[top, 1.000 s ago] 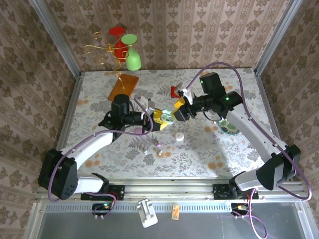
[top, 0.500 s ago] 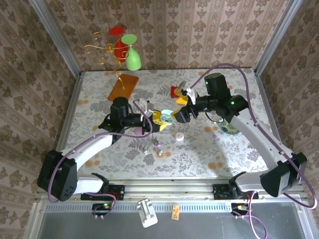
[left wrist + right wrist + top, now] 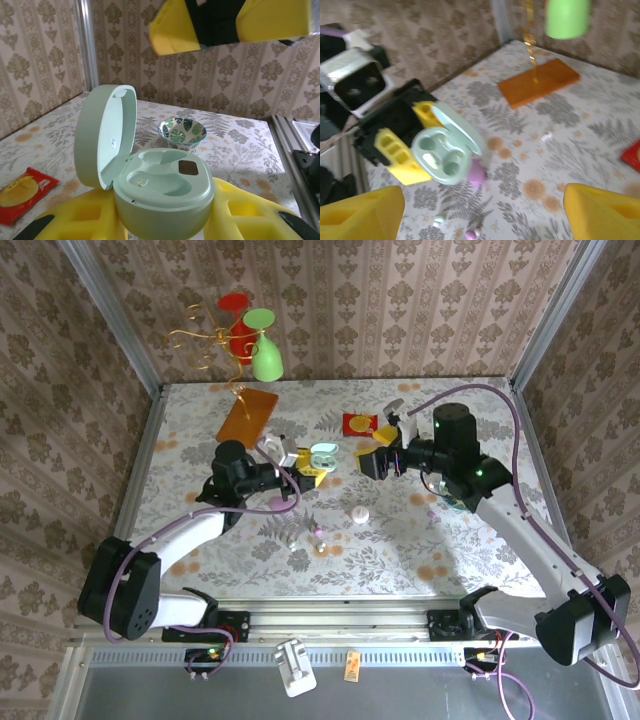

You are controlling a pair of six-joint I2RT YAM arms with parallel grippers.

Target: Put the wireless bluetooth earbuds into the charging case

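Backed-off right tool (image 3: 372,448) now spread; we pinch the open case (image 3: 160,185) in left tool (image 3: 308,468), wells presented for loading, seemingly empty.

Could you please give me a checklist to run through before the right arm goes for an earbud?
1. Charging case lid open: ok, it stands swung up.
2. Left end effector shut on the charging case: ok.
3. Wells free: ok, both look empty.
4. Right end effector open and empty: ok.
5. Earbuds lying loose on the table: ok.
6. Which way each earbud faces: cannot tell, too small.
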